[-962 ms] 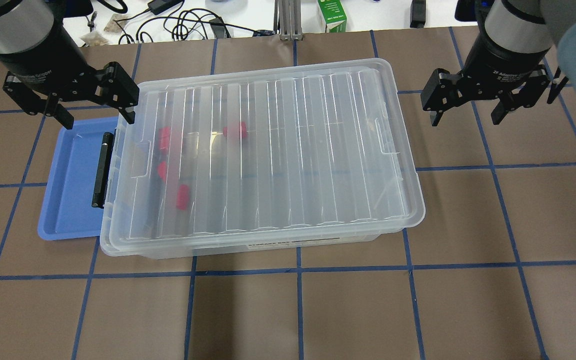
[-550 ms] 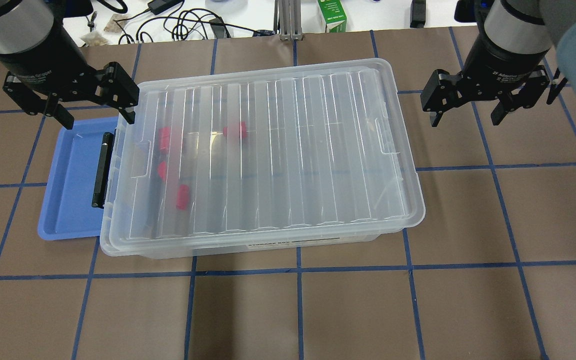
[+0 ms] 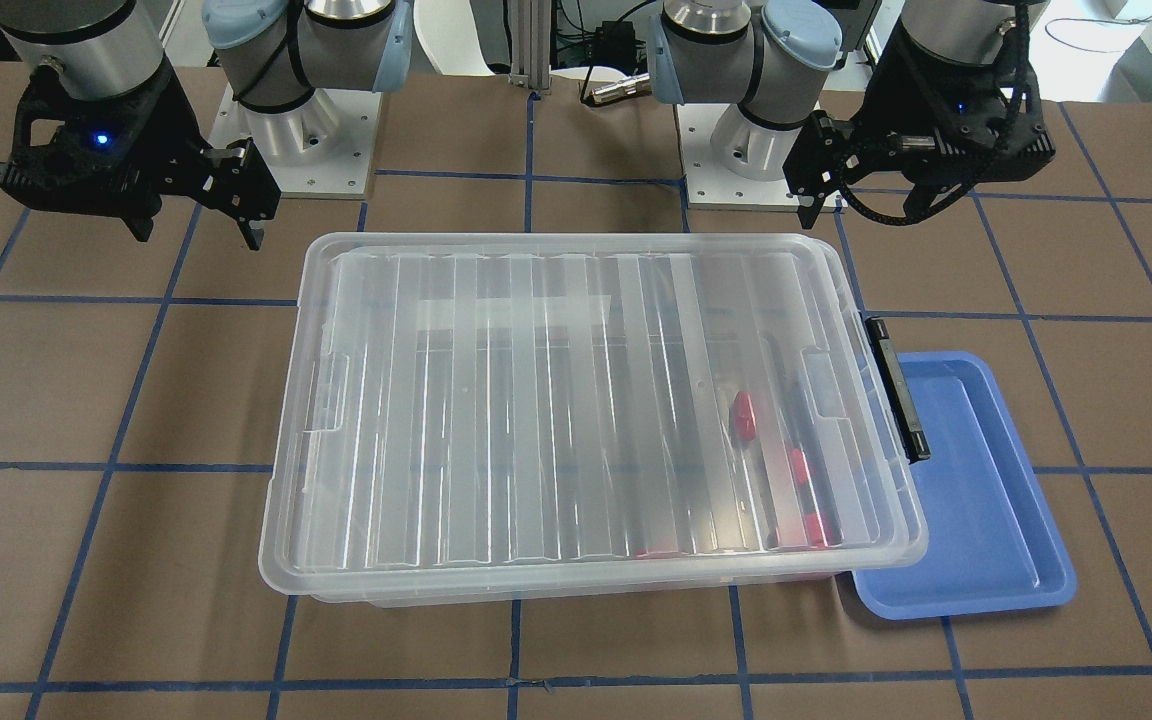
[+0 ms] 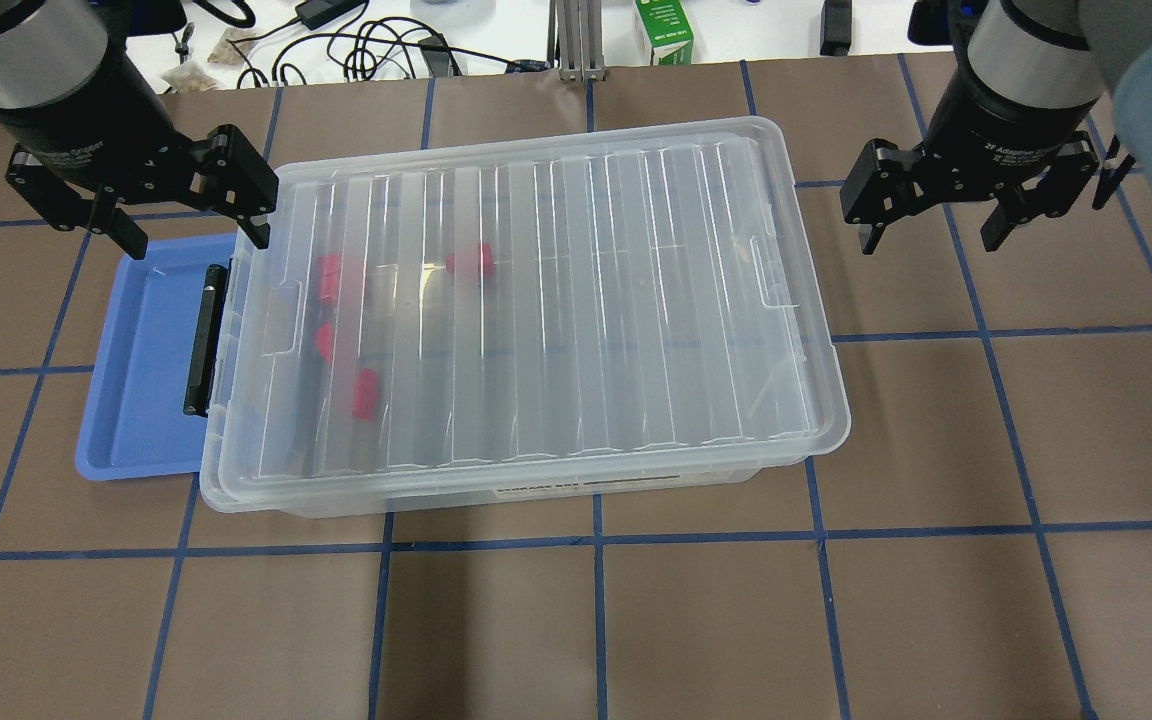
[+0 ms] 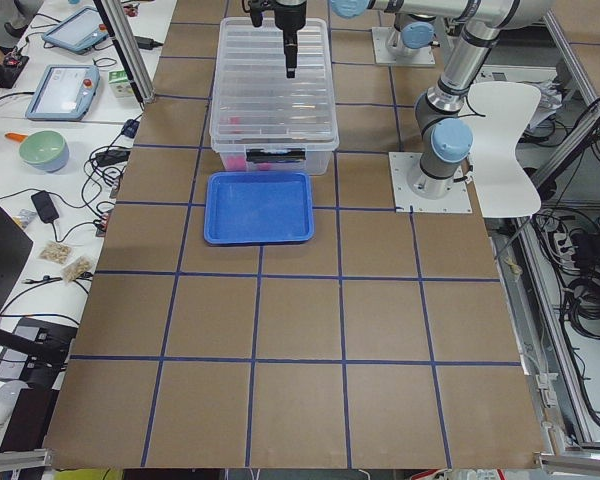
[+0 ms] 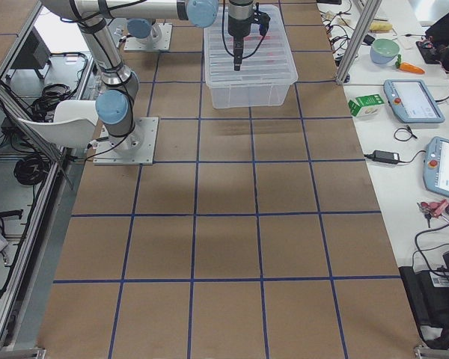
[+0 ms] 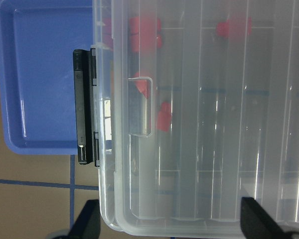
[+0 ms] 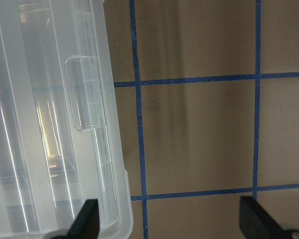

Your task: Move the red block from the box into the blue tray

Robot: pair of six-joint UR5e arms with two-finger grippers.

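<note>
The clear box (image 4: 576, 300) lies mid-table with its ribbed lid shut. Several red blocks show through the lid near its left end, one of them a red block (image 4: 469, 262) lying apart from the rest; they also show in the left wrist view (image 7: 144, 35). The blue tray (image 4: 141, 370) lies empty at the box's left end, partly under it. My left gripper (image 4: 191, 232) is open and empty above the tray's far edge and the box corner. My right gripper (image 4: 931, 238) is open and empty above bare table, off the box's right end.
A black clip handle (image 4: 204, 340) sits on the box's left end, over the tray. Beyond the table's far edge are cables and a green carton (image 4: 664, 30). The brown table (image 4: 596, 620) has a blue tape grid.
</note>
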